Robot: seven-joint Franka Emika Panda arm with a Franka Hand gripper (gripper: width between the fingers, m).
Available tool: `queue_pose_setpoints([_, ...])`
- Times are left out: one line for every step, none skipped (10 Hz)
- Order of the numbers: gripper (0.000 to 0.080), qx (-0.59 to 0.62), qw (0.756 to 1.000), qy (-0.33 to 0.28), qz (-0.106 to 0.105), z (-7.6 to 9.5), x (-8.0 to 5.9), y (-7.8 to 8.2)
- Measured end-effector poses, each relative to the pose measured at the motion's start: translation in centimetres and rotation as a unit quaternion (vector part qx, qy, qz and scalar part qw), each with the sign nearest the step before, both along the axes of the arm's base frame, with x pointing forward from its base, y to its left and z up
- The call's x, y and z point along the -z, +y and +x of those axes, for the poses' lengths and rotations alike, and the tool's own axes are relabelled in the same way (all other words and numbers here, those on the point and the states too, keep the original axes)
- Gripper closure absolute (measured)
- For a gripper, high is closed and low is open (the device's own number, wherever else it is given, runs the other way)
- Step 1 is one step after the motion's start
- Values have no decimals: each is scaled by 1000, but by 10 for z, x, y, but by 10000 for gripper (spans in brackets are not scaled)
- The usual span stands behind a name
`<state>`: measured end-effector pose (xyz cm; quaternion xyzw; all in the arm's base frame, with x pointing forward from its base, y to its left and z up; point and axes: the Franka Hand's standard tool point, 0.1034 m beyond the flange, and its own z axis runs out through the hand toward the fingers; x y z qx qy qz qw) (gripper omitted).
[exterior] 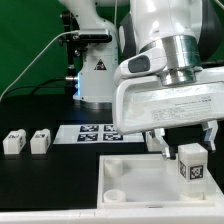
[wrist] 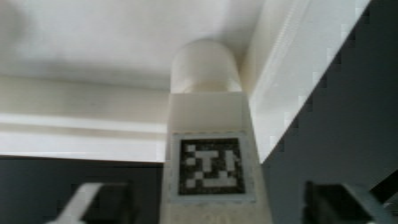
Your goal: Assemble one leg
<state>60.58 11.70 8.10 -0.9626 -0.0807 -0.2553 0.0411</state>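
A white leg with a black-and-white tag stands at the near right corner of the large white tray, seen from the exterior view. My gripper hangs over it, one finger on each side. In the wrist view the leg runs up the middle, its rounded end against the tray. A dark gap shows between the leg and each finger, so the gripper is open around it and not touching. Two more legs lie on the black table at the exterior view's left.
The marker board lies flat behind the tray. A round socket shows in the tray's near left corner. The robot base and a cable stand at the back before a green curtain.
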Motion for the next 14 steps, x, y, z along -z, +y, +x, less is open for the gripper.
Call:
queue_pose_setpoints([200,0,1000,0,0,0,0,0])
queue_pose_setpoints([200,0,1000,0,0,0,0,0])
queue_pose_setpoints([159,0,1000,0,0,0,0,0])
queue_pose_setpoints([152,0,1000,0,0,0,0,0])
queue_pose_setpoints([152,0,1000,0,0,0,0,0])
queue_pose_setpoints([150,0,1000,0,0,0,0,0])
queue_pose_setpoints([150,0,1000,0,0,0,0,0])
queue_pose_setpoints([150,0,1000,0,0,0,0,0])
queue_pose_setpoints([150,-1,1000,19,-3,-1,-5,-2])
queue_pose_setpoints([150,-3,999,53,-6,-2,-15,-4])
queue_pose_setpoints([150,-3,997,74,-7,1,-19,-5])
queue_pose_setpoints([150,-6,991,132,-12,0,-20,-5])
queue_pose_setpoints([150,-13,976,218,-18,5,-27,-5])
queue_pose_setpoints([150,-16,966,258,-21,6,-27,-5])
